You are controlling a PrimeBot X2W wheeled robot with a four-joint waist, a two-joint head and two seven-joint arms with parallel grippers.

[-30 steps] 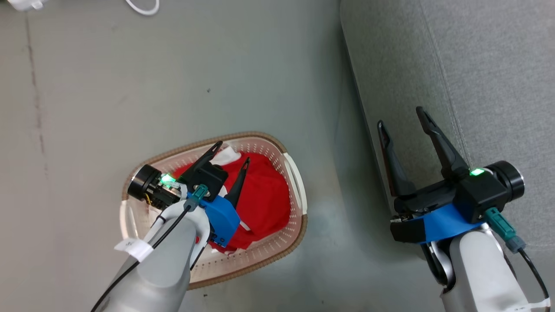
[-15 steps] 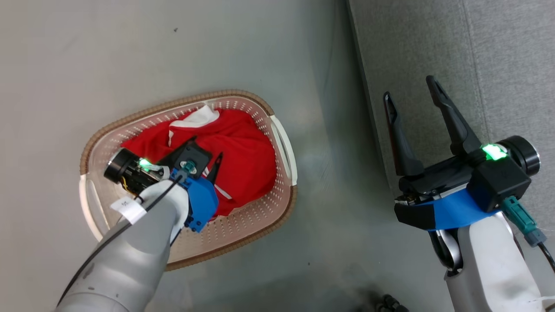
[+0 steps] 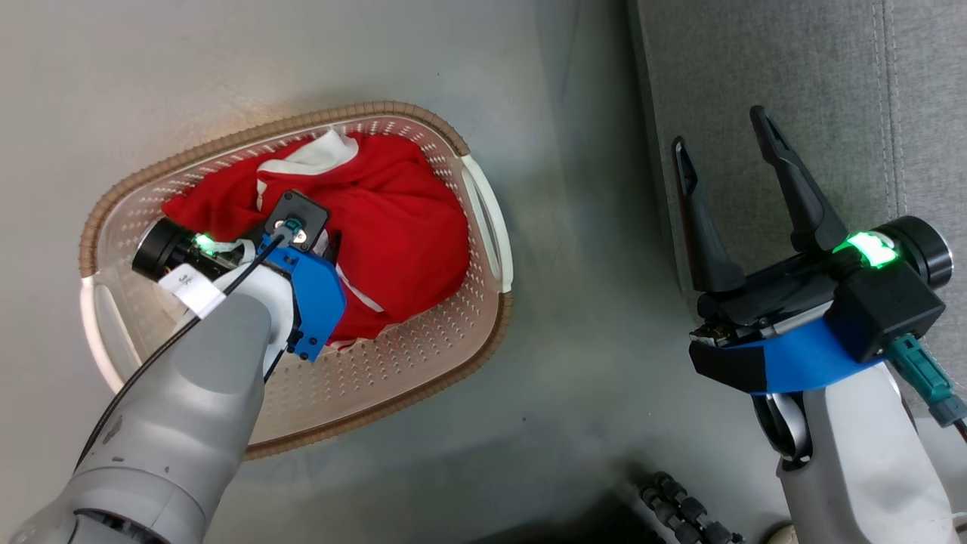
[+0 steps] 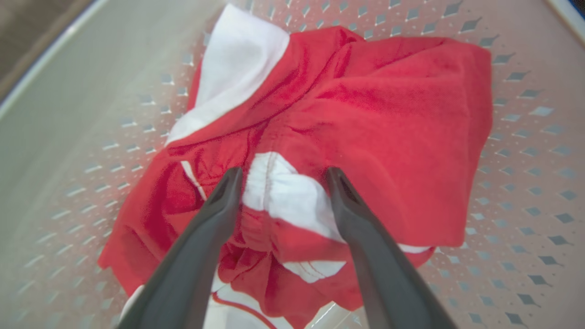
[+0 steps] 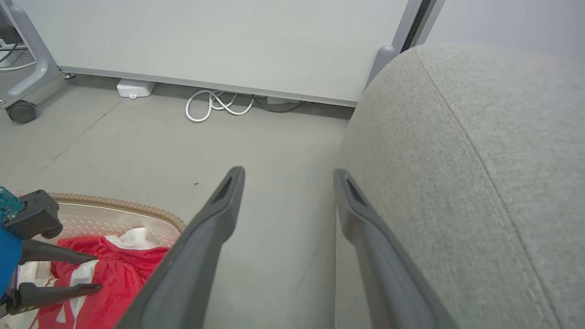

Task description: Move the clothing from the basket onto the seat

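Grey floor (image 3: 302, 60), basket (image 3: 483, 227) near the seat (image 3: 755, 60); all clothing (image 3: 393, 219) I see lies in the basket, none on the seat yet. My left gripper (image 4: 284, 172) is spread wide astride a white fold (image 4: 283, 196), gripping nothing; right gripper (image 3: 719, 128) open, empty, over the seat edge.

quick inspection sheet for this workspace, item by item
surface: smooth grey floor
job's things: red sports clothing with white trim piled in the cream perforated plastic basket with brown rim; grey fabric seat beside it
clutter: small white box by the wall
end effectors: left end effector open, fingers straddling a white patch of the clothing; right end effector open, holding nothing, at the seat's edge
cables: looped white cable on the floor; black cable along the left forearm
surroundings: pale wall panel, grey wheeled frame
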